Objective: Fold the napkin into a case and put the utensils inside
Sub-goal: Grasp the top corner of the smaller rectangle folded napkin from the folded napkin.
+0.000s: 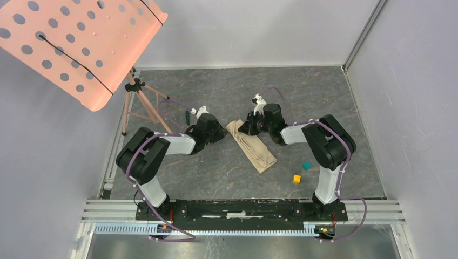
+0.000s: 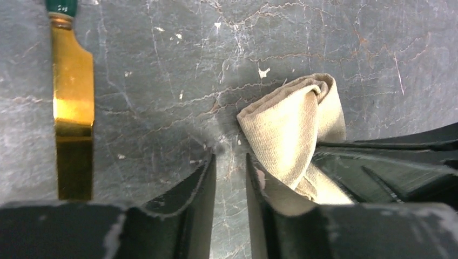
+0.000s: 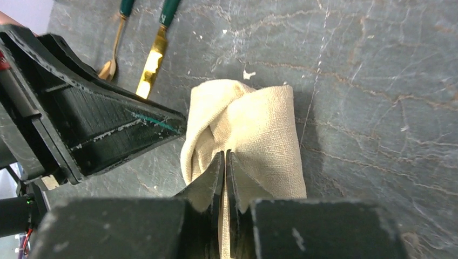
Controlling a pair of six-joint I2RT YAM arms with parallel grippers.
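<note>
Grey marbled tabletop (image 1: 227, 167), 1 beige cloth napkin (image 1: 254, 147) lay in a long folded strip, R gripper (image 3: 225, 172) pinched its far end, L gripper (image 2: 229, 178) slightly parted beside it, 1 teal-handled gold spoon (image 3: 110, 59) & 1 matching knife (image 3: 152, 59) to the left, 1 teal cube (image 1: 307, 165), 1 yellow cube (image 1: 296, 178) to the right.

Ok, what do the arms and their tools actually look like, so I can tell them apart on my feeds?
Both match: the left arm and right arm have bulky black joint housings, white links and a purple cable looped alongside. The left tool and right tool have black, wedge-shaped fingers, scuffed pale at the edges.
</note>
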